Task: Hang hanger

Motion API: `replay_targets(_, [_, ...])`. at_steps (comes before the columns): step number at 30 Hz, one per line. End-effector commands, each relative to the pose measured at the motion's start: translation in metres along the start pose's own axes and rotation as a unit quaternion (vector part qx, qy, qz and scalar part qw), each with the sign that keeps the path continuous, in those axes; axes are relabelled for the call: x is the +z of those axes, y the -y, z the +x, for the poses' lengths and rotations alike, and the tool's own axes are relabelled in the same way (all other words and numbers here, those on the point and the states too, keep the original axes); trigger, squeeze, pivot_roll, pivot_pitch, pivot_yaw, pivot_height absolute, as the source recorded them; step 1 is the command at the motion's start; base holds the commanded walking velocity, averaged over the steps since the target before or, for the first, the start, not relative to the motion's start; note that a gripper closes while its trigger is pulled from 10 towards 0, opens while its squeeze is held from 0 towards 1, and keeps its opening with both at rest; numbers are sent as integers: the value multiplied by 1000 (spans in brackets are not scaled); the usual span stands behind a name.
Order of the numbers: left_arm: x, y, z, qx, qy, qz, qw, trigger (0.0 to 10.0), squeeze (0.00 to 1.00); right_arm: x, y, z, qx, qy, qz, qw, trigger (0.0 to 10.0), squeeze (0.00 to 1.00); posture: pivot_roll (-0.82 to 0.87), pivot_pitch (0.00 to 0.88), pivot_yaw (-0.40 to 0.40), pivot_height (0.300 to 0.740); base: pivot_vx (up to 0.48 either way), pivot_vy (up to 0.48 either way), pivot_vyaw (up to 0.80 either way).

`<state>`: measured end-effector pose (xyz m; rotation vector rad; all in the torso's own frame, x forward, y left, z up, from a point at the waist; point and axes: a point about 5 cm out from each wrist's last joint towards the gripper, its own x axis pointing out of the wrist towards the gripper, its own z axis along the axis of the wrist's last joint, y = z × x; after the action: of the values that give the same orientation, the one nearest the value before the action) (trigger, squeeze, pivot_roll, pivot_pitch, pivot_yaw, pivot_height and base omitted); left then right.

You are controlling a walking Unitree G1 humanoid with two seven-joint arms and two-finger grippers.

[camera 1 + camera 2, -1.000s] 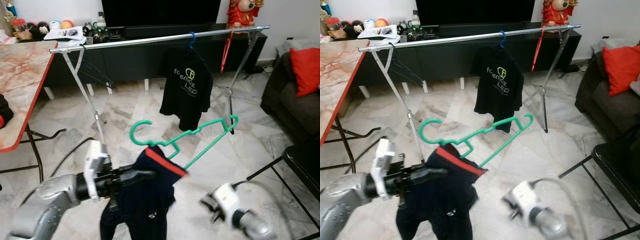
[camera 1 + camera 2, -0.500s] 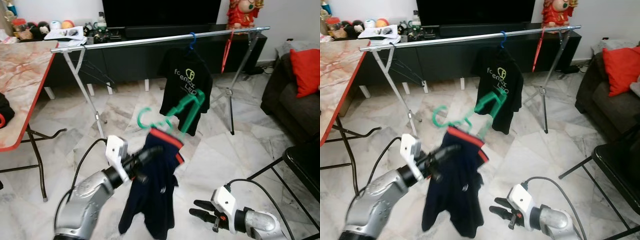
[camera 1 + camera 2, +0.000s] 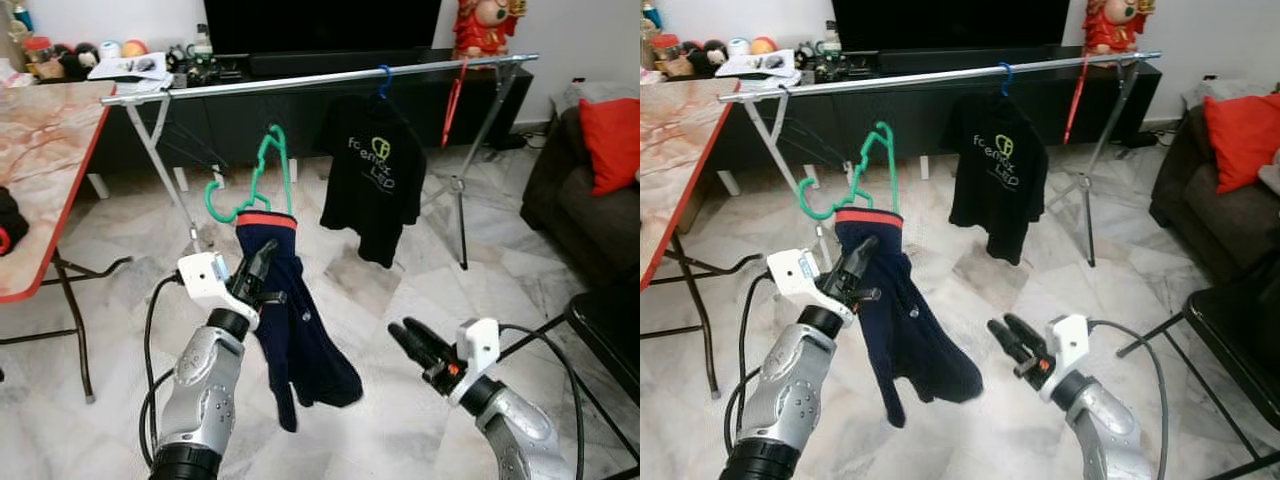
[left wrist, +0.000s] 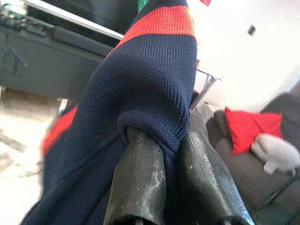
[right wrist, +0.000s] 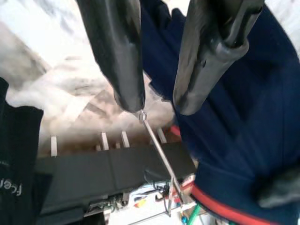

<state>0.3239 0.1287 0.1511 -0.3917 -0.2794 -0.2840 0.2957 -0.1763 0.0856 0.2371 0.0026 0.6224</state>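
Hanger (image 3: 252, 178) — green, carrying a navy garment (image 3: 290, 310) — sits below the rail (image 3: 320, 78), left gripper (image 3: 262, 262) clenched on the cloth; right gripper (image 3: 415, 345) hovers low, jaws released.

The two eye views look forward and down from the head across the marble floor (image 3: 330, 300) to the far clothes rail (image 3: 320, 78), both taking in the same spread from the worktop (image 3: 45, 160) on the left to the sofa (image 3: 1225, 190) on the right. The left wrist view sits tight against the navy garment (image 4: 140, 93), facing the far right of the room. The right wrist view looks left along its hand (image 5: 159, 101) toward that garment and the rail, ground shared with the eyes.
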Motion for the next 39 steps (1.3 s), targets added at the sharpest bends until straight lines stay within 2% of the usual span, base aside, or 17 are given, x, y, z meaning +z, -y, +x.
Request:
replay_targets(1, [-10,16,5,-89,-50,80,992,10000,0,17,5,0,-2,20,-5,1000,10000,0,-60,88,-4,740,0,0,0])
replay_targets(2, [-10,16,5,-89,-50,80,992,10000,0,17,5,0,-2,20,-5,1000,10000,0,-60,88,-4,740,0,0,0])
replay_targets(5, [-30,18,-4,-175,-132,166,961,10000,0,23,5,1,31,-11,-47,998,10000,0,-60,90,-2,740,0,0,0])
replay_targets(9, [-44,13,-22,-247,-196,193,929,10000,0,29,6,0,91,-73,-126,985,10000,0,-64,91,1,740,0,0,0])
replay_targets(13, [-53,7,-38,-297,-249,218,895,10000,0,52,6,3,140,-75,-152,976,10000,0,-64,91,3,740,0,0,0])
replay_targets(14, [-53,7,-38,-297,-249,218,895,10000,0,52,6,3,140,-75,-152,976,10000,0,-64,91,3,740,0,0,0])
replay_targets(15, [-58,4,-45,-323,-277,224,877,10000,0,67,3,7,191,-88,-181,961,10000,0,-70,90,3,740,0,0,0])
replay_targets(21, [-63,2,-54,-373,-321,237,838,10000,0,71,-4,9,301,-164,-227,912,10000,0,-74,85,4,740,0,0,0])
replay_targets(23, [-62,2,-54,-390,-330,240,825,10000,0,69,-5,8,349,-207,-238,882,10000,0,-71,84,3,740,0,0,0])
replay_targets(24, [-62,2,-54,-390,-330,240,825,10000,0,69,-5,8,349,-207,-238,882,10000,0,-71,84,3,740,0,0,0])
replay_targets(25, [-60,1,-55,-406,-338,251,811,10000,0,67,-4,7,376,-235,-241,864,10000,0,-72,82,3,740,0,0,0])
replay_targets(27, [-58,0,-56,-419,-346,256,800,10000,0,66,-2,7,387,-253,-240,853,10000,0,-72,80,3,740,0,0,0])
replay_targets(29, [-53,3,-57,-460,-361,266,766,10000,0,55,1,5,420,-311,-241,818,10000,0,-60,85,-1,740,0,0,0])
replay_targets(30, [-53,3,-57,-460,-361,266,766,10000,0,55,1,5,420,-311,-241,818,10000,0,-60,85,-1,740,0,0,0])
replay_targets(32, [-49,8,-55,-486,-366,267,747,10000,0,46,1,6,438,-341,-243,795,10000,0,-55,93,-4,740,0,0,0])
replay_targets(35, [-48,10,-54,-500,-369,272,735,10000,0,38,0,7,447,-357,-252,780,10000,0,-57,99,-5,740,0,0,0])
replay_targets(39, [-46,12,-52,-508,-369,273,728,10000,0,32,0,11,445,-361,-259,778,10000,0,-55,98,-8,740,0,0,0])
